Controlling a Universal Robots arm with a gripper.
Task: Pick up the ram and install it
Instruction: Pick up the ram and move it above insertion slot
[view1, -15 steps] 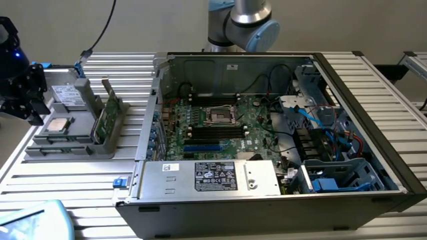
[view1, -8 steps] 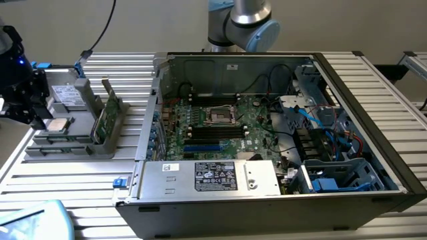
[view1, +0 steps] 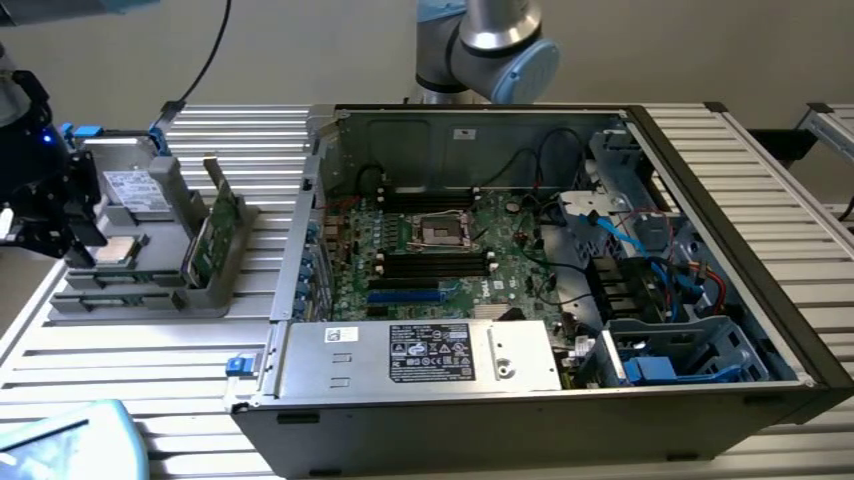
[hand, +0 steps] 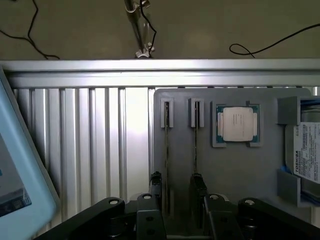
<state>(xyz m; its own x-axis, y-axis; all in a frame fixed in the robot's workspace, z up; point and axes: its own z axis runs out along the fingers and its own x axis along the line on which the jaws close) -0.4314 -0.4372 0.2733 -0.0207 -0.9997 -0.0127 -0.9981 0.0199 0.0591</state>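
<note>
Hand (view1: 64, 238) hangs at the exterior view's left edge, over the grey tray (view1: 127, 303) that rests on the ribbed surface (view1: 160, 360). Its fingers (hand: 156, 187) are partly open and grip nothing. In the wrist view they stand on either side of a thin board that is set on its edge. I take this board to be the ram (hand: 166, 150) (from the edge alone I cannot be fully sure). A second board (hand: 195, 140) stands in the neighbour slot, close by the other finger. Small slotted posts keep both upright, probably so that fingers can close on the flat faces from above. Further along the tray are the processor (hand: 237, 124), flat in its own frame, and a drive (hand: 306, 155) between two blocks. Each part has a fixed seat, I think so that the arm can find it easily. To the exterior view's right the open case (view1: 747, 248) lies on its side with the motherboard (view1: 454, 240) facing up, which would let a stick go in from above. Dark slots (view1: 427, 265) near its middle look free, as far as I can tell. The ram is not yet lifted.
</note>
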